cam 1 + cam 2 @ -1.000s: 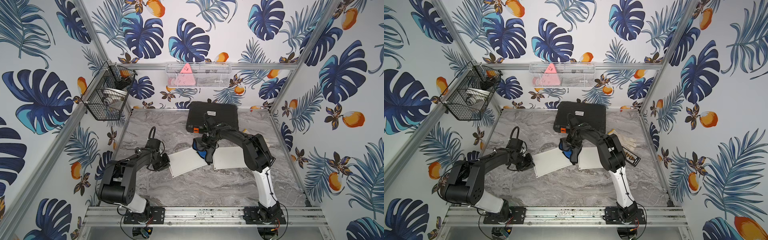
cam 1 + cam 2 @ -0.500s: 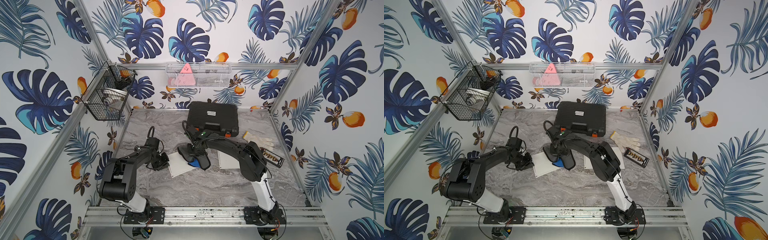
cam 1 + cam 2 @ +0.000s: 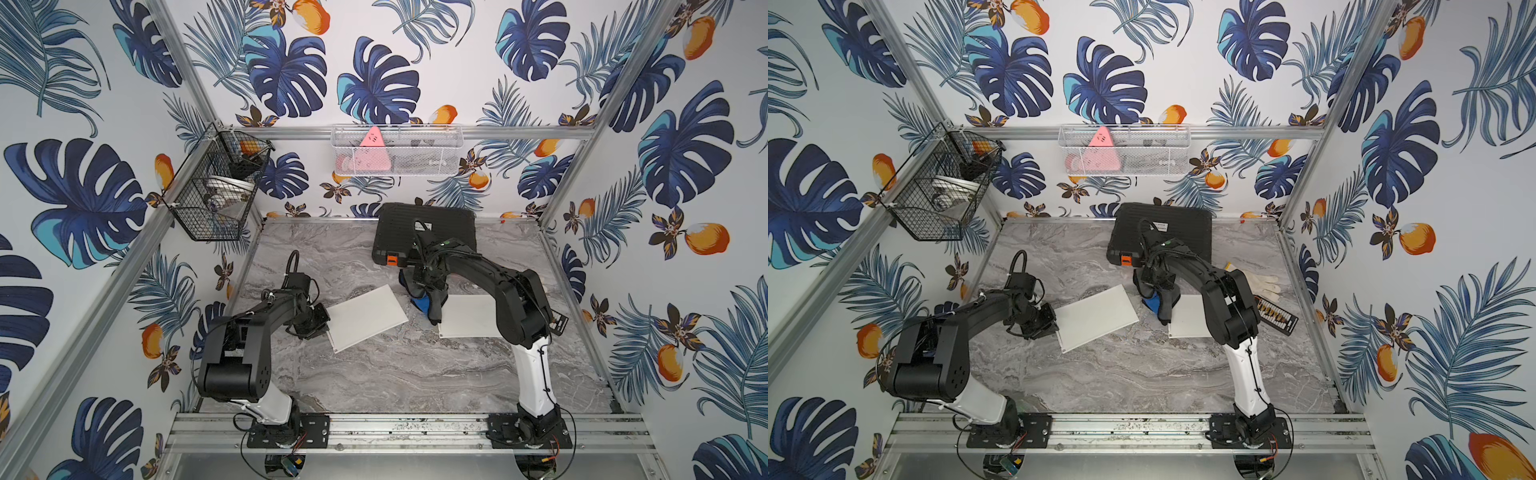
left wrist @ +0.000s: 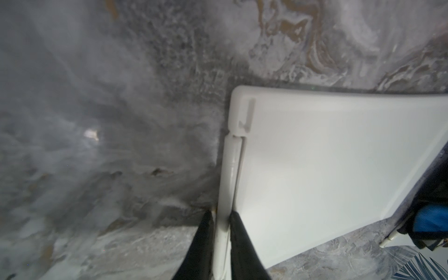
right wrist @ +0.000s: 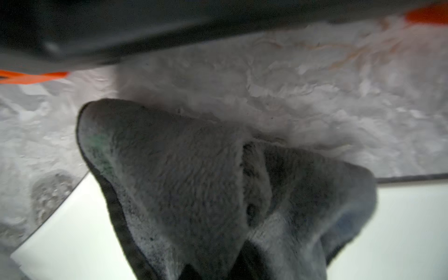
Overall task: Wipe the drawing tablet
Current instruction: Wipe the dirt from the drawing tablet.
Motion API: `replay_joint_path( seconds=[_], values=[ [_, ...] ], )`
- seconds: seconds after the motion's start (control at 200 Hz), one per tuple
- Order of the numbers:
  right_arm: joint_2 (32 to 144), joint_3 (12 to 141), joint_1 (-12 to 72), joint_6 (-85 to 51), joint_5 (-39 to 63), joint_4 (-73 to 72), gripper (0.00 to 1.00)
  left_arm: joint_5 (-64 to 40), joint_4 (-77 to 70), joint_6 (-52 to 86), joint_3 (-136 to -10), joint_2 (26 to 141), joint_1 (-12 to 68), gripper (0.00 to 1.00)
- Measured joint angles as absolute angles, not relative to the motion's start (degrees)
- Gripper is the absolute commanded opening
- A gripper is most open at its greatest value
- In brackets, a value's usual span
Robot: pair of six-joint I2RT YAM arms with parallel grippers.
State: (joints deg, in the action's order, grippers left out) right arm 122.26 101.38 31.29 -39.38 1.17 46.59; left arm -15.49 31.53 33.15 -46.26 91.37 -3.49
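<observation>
The white drawing tablet [image 3: 368,318] [image 3: 1096,318] lies askew in the middle of the marble table. My left gripper [image 3: 322,322] [image 3: 1050,322] is shut on its left edge; the left wrist view shows both black fingers pinching the tablet's [image 4: 327,169] raised rim at my left gripper [image 4: 221,218]. My right gripper [image 3: 424,291] [image 3: 1156,286] is shut on a dark grey and blue cloth [image 3: 422,302] [image 3: 1152,303] [image 4: 429,220]. The cloth [image 5: 218,194] hangs just off the tablet's right corner [image 5: 72,230] and hides the right fingers.
A second white sheet [image 3: 469,318] lies right of the cloth. A black case [image 3: 424,232] with orange latches stands at the back. A pale glove [image 3: 1260,282] and a black bit holder [image 3: 1277,318] lie far right. Wire baskets [image 3: 216,195] [image 3: 397,151] hang on the walls.
My right gripper swept the cloth left onto the tablet's right end, then back right off it. The left gripper has kept its hold and has drawn the tablet slightly left.
</observation>
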Motion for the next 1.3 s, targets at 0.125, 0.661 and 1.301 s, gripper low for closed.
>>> replay_joint_path(
  seconds=[0.125,0.661,1.301],
  values=[
    [113.9,99.4,32.2,-39.0,0.5,46.3,0.00,-13.7,33.0,32.9,-47.6,91.7,-3.7,0.38],
    [77.8,66.3,29.7,-47.1,-17.7,52.5,0.00,-6.4,40.8,32.0,-55.6,83.4,3.4,0.98],
    [93.3,69.8,42.7,-43.8,-5.3,43.3,0.00,-7.8,43.9,36.8,-46.3,72.6,13.3,0.80]
  ],
)
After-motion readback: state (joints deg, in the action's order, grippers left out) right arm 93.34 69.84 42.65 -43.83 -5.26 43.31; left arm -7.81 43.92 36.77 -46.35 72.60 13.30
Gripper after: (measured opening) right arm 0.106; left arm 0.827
